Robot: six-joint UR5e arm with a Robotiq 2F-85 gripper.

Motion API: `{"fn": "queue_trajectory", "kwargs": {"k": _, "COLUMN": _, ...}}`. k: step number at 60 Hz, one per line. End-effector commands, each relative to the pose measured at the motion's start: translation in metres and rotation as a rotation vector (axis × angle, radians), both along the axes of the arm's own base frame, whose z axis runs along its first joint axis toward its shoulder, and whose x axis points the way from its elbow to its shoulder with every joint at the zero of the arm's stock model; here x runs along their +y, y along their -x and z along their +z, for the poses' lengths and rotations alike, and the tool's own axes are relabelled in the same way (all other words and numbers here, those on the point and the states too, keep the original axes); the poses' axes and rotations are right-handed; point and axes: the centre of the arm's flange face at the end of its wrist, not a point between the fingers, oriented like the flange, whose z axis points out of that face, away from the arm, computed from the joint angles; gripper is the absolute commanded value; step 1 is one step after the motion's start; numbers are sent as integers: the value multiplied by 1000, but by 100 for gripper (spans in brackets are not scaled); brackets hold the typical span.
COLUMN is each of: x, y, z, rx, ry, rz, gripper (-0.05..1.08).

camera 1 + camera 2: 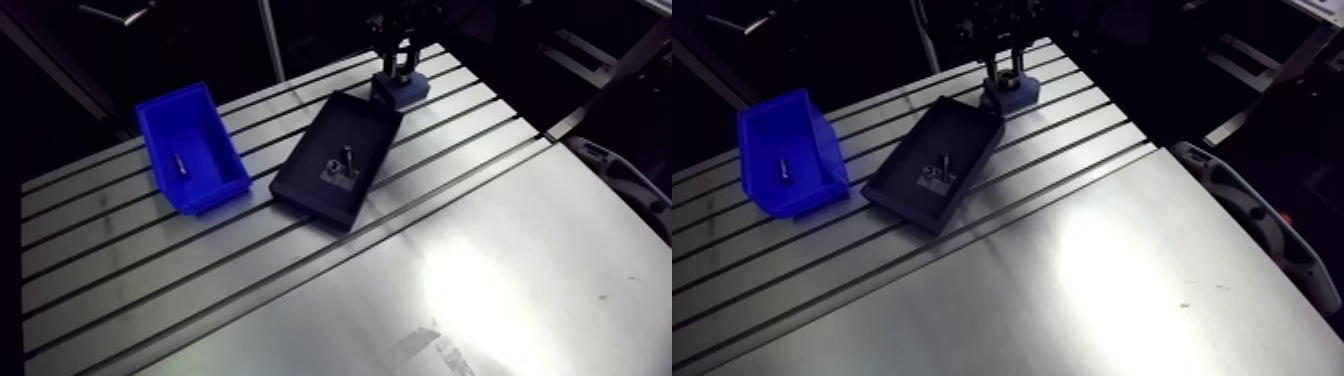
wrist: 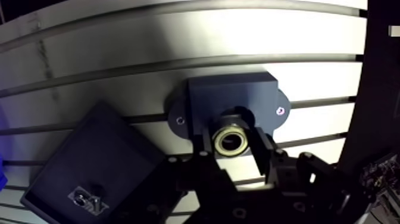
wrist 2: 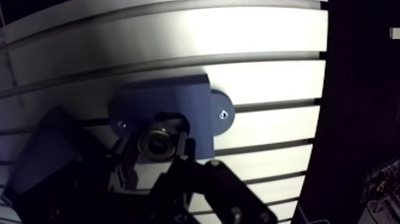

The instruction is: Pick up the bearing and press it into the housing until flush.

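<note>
Pick-up done: your gripper [image 3: 153, 146] clamps bearing [image 2: 231, 141] between fingers, right at bore of housing [image 2: 238, 95]. Housing sits near table [image 1: 480, 280] far edge, beyond black tray [image 1: 330, 130]. Left for you: press to flush. Seating depth: cannot tell.

in the arm view you see a broad glare patch from overhead light on the table [image 1: 470, 285]; its far end lies dim. in the wrist view glare washes the table, the slots [image 2: 178, 62] bow into curves, and the gripper [image 2: 233, 146] is a dark silhouette around the glinting bearing [image 2: 220, 143].
</note>
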Motion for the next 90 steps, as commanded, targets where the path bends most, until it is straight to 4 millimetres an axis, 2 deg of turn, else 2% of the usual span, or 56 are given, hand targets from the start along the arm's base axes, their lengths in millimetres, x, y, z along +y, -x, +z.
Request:
{"fn": "queue_trajectory", "kwargs": {"k": 1, "x": 3, "y": 3, "z": -2, "rx": 0, "ry": -1, "rz": -1, "gripper": 67}}
{"fn": "queue_trajectory", "kwargs": {"k": 31, "x": 9, "y": 5, "z": -7, "rx": -3, "ry": 0, "rz": -7, "gripper": 67}}
{"fn": "queue_trajectory", "kwargs": {"k": 90, "x": 7, "y": 5, "z": -15, "rx": -14, "ry": 6, "rz": -5, "gripper": 67}}
